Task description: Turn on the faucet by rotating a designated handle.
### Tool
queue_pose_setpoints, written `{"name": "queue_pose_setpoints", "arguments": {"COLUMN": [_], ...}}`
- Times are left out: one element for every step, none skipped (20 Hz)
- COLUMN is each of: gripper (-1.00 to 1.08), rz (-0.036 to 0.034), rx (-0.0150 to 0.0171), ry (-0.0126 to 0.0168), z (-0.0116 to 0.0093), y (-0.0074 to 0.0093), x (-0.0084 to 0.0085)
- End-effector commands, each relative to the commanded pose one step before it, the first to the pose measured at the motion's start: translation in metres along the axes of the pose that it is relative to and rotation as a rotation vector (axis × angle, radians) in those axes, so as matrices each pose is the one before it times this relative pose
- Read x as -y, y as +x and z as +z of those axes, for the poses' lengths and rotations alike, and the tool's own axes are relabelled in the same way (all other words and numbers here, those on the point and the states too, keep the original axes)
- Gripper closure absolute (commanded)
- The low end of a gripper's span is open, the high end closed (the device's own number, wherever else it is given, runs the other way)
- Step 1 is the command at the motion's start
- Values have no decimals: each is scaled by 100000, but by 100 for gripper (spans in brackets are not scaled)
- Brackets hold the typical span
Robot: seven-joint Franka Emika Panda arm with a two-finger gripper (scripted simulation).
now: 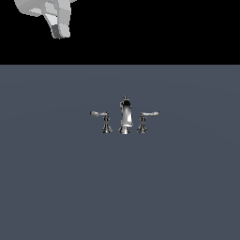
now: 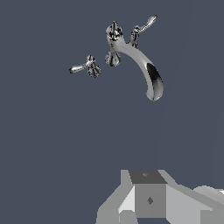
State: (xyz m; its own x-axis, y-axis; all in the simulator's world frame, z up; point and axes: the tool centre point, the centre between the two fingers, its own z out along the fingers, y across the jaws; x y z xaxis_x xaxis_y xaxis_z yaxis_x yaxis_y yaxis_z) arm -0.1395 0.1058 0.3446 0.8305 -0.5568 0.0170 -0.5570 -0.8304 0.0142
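Observation:
The chrome faucet (image 1: 124, 117) stands on the grey floor in the middle of the exterior view, with a tall central spout and a lever on each side. The handle (image 1: 100, 115) is the lever on the exterior view's left, a thin arm on a short flared post. In the wrist view the faucet's curved spout (image 2: 140, 61) and the handle (image 2: 84, 67) show from above. My gripper (image 1: 59, 29) is high up at the exterior view's far left, well away from the faucet. Its grey jaws show at the bottom of the wrist view.
The grey floor (image 1: 120, 187) spreads all around the faucet. The other lever (image 1: 148, 115) mirrors the handle on the exterior view's right and also shows in the wrist view (image 2: 142, 27).

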Motion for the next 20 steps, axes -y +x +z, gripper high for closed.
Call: {"name": "queue_pose_setpoints", "arguments": {"gripper": [108,108,108,108,108,108,108,108,108,108,108,108,108,108,108,108,108,108,108,108], "rz": [5083,1945,1932,1919,1906,1892,1879,1866,1854,1843,1834,1825,1820,1814,1813,1814,1818,1825,1835,1849], "rx": [192,72,71,70,69,67,66,64,62,59,57,54,52,49,46,43,39,36,32,29], "ry": [206,47,46,46,44,43,41,40,38,35,33,30,28,24,21,18,15,12,8,5], "z": [1254,485,481,478,474,471,467,464,461,458,456,454,452,451,451,452,453,455,458,462], "y": [530,211,210,210,209,209,208,208,208,207,208,208,208,208,210,211,213,215,217,220], "x": [1185,459,456,452,449,445,442,438,435,432,429,427,425,423,422,422,422,423,425,427]}}
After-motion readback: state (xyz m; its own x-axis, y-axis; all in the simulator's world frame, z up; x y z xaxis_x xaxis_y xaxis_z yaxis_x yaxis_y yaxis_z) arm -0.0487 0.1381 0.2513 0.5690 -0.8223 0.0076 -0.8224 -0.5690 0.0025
